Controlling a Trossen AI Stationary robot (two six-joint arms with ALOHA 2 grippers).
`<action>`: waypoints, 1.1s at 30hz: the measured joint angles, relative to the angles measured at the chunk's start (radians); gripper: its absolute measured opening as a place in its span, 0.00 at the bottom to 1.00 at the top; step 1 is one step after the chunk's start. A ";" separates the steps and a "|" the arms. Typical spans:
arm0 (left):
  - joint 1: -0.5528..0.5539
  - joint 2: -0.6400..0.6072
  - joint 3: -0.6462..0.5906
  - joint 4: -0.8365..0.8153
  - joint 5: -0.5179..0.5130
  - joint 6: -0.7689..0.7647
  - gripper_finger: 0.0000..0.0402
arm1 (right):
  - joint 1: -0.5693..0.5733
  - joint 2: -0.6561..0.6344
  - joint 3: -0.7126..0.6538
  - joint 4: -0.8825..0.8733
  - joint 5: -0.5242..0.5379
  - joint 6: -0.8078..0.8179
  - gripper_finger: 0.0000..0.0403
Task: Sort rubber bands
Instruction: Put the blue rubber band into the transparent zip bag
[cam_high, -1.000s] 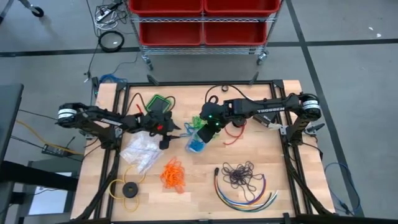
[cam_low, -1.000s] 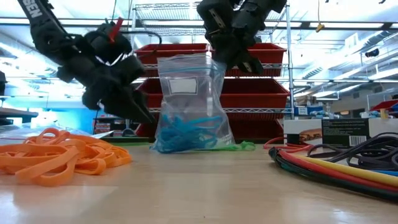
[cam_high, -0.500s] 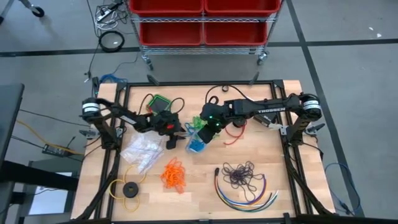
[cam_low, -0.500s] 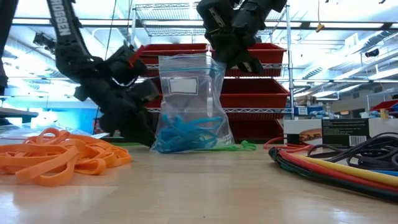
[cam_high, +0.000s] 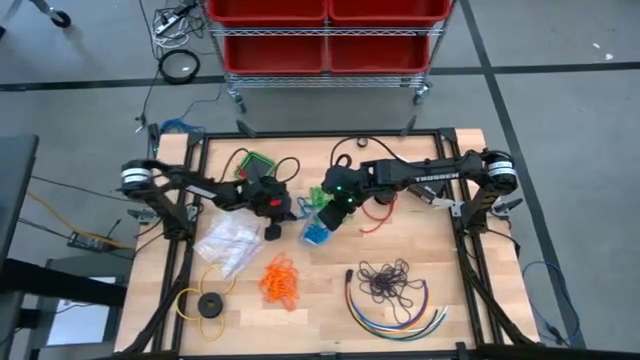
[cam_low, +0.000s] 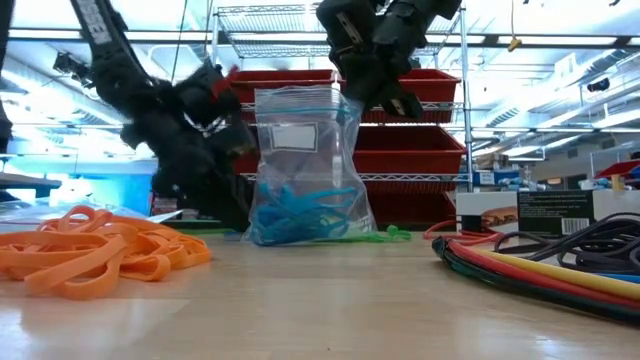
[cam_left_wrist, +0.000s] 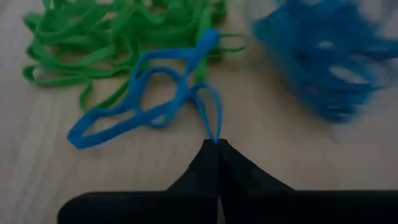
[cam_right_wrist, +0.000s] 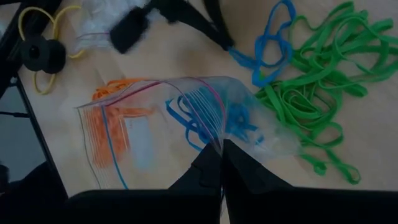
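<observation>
Blue rubber bands (cam_left_wrist: 146, 102) lie loose on the wooden surface (cam_high: 460, 270) beside the green bands (cam_left_wrist: 112, 37), and the left gripper (cam_left_wrist: 216, 144) has its fingers clenched on one blue loop's end. Right gripper (cam_right_wrist: 221, 148) fingers pinch the rim of a clear zip bag (cam_right_wrist: 155, 124), upright with more blue bands inside. Orange bands (cam_high: 279, 281) lie nearby.

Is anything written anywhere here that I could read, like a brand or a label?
"TROSSEN": white letters along the right arm, in the high view.
Box label behind the table, low view: printing and barcode too small to read.
White panel on the plastic bag: looks blank.
Lettering on the left arm, low view: cut off, unreadable.
</observation>
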 joint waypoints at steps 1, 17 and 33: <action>-0.004 -0.042 0.000 -0.038 0.002 0.005 0.01 | 0.000 0.000 0.000 -0.002 0.000 0.000 0.00; -0.189 -0.552 0.048 -0.093 0.027 -0.059 0.00 | 0.000 0.000 0.000 0.011 0.000 0.005 0.00; -0.287 -0.290 0.145 0.105 -0.020 -0.216 0.01 | 0.000 0.000 0.000 0.022 0.007 0.001 0.00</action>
